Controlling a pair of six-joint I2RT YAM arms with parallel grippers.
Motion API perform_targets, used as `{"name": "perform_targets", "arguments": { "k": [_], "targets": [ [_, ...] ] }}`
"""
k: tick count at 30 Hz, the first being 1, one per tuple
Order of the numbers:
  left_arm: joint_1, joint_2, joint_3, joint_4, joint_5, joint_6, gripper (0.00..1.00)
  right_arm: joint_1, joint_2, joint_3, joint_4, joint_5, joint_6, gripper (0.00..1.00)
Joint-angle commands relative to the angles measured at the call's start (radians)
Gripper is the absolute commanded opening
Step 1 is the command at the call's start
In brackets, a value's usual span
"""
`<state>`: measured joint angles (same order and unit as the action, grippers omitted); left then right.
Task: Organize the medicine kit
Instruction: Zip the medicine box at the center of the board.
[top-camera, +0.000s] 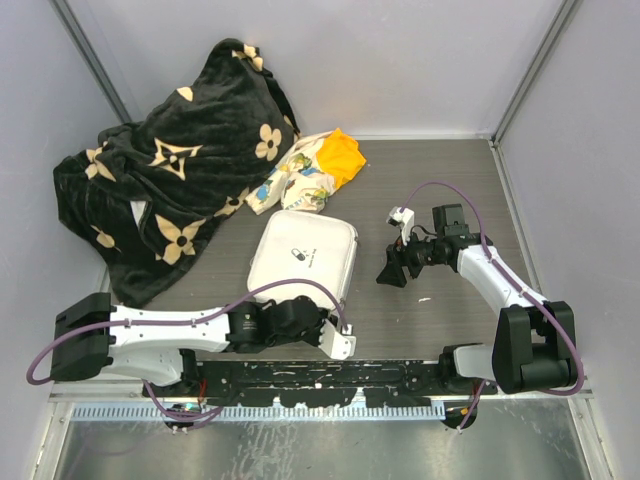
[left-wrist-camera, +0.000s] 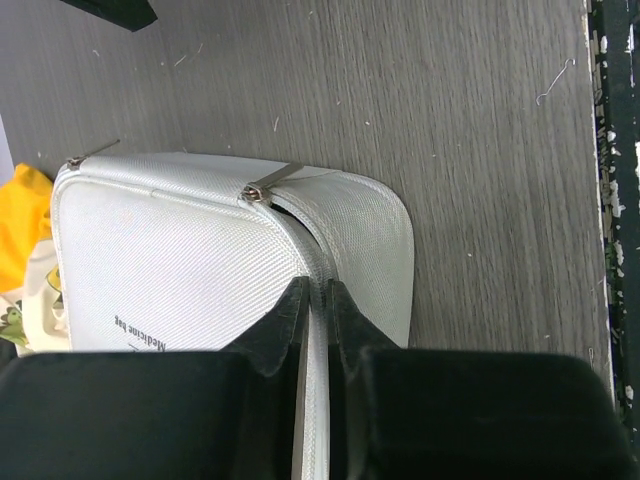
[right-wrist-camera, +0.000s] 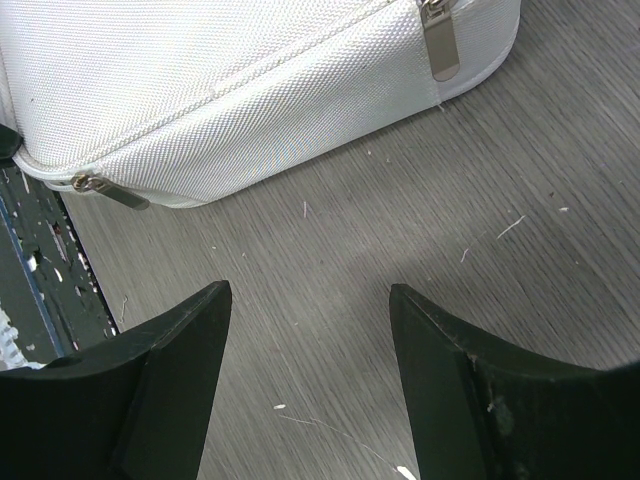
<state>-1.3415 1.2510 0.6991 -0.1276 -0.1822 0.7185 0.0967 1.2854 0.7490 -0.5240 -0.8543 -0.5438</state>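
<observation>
Where seen from above, clamps left claw (top-camera: 320, 318) on near edge of medicine kit (top-camera: 305, 255); spreads right claw (top-camera: 392, 268) wide, case just to its left, apart. Through left wrist camera, pinches zip seam (left-wrist-camera: 310, 262) between almost-touching fingers (left-wrist-camera: 288, 322), medicine kit (left-wrist-camera: 190, 260) stretching ahead and left. Through right wrist camera, hangs fingers (right-wrist-camera: 180, 370) far apart above grey table (right-wrist-camera: 400, 230), medicine kit (right-wrist-camera: 200, 100) ahead-left of tips, untouched.

There's the medicine kit (left-wrist-camera: 180, 260): tight white woven cloth with a soft sheen. Its zip pulls (right-wrist-camera: 440, 45) are dull silver metal. Under it the desk (right-wrist-camera: 420, 230) shows grey wood grain, matt and finely streaked. On the right gripper (right-wrist-camera: 310, 288), matt black plastic, lightly scuffed. Behind, the blanket (top-camera: 190, 150) is thick black plush.
</observation>
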Motion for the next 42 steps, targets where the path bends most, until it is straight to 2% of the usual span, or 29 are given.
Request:
{"name": "perform_targets", "arguments": {
  "k": [1,3,11,17,25,42],
  "targets": [
    [0.004,0.011,0.034,0.057,-0.024,-0.011,0.03,-0.003,0.002,0.018,0.007,0.001,-0.012,0.7],
    [0.004,0.011,0.034,0.062,-0.026,-0.015,0.0,-0.004,0.001,0.018,0.007,0.003,-0.014,0.7],
    [-0.013,-0.048,0.007,0.13,-0.113,0.034,0.0,-0.003,-0.003,0.022,0.007,0.019,-0.017,0.7],
    [-0.073,-0.045,-0.078,0.3,-0.223,0.197,0.0,-0.005,-0.012,0.023,0.008,0.036,-0.018,0.7],
    [-0.079,-0.007,-0.177,0.488,-0.241,0.31,0.0,-0.02,-0.011,0.023,0.007,0.04,-0.018,0.71],
    [-0.071,-0.013,-0.169,0.534,-0.276,0.372,0.0,-0.027,-0.012,0.022,0.004,0.032,-0.019,0.71]
  ]
}}
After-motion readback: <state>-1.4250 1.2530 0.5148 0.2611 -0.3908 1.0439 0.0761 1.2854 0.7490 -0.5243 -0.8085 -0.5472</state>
